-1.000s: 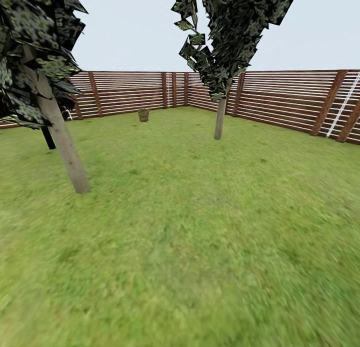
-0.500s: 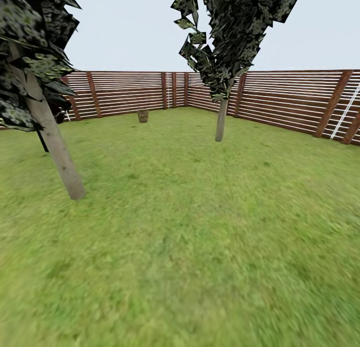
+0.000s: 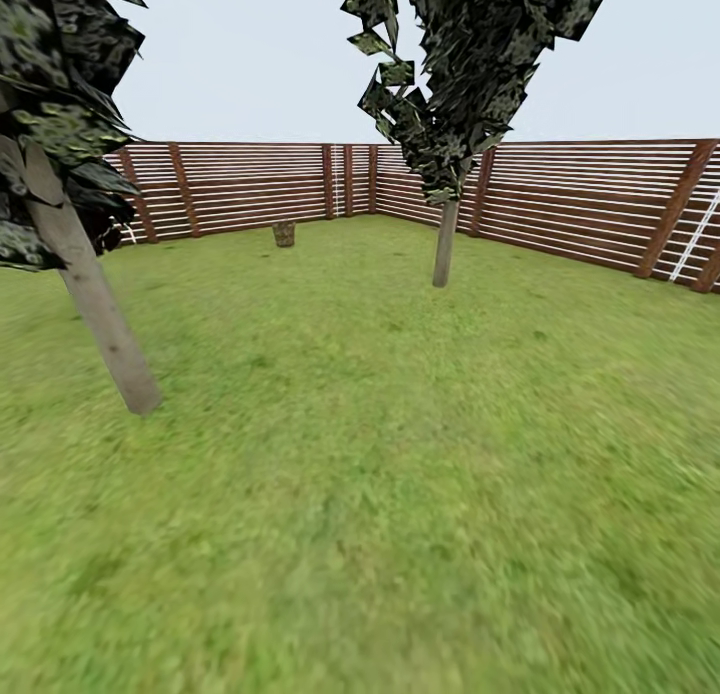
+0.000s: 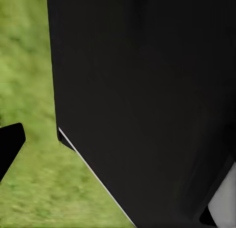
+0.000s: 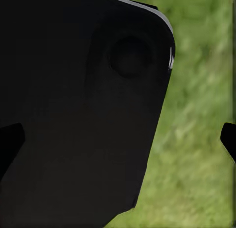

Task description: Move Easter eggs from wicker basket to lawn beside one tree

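Small brown woven wicker basket (image 3: 285,234) sits far off on the mottled green lawn (image 3: 380,454) by the slatted wooden fence (image 3: 250,186); can't tell either tool's state

Open lawn (image 3: 380,454) ahead to wicker basket (image 3: 285,234); tree (image 3: 95,294) near left, second tree (image 3: 444,244) right of path; fence (image 3: 560,199) behind.

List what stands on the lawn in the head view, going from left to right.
Leaning tree trunk → wicker basket by the far fence → second tree's trunk → slatted fence running along the right.
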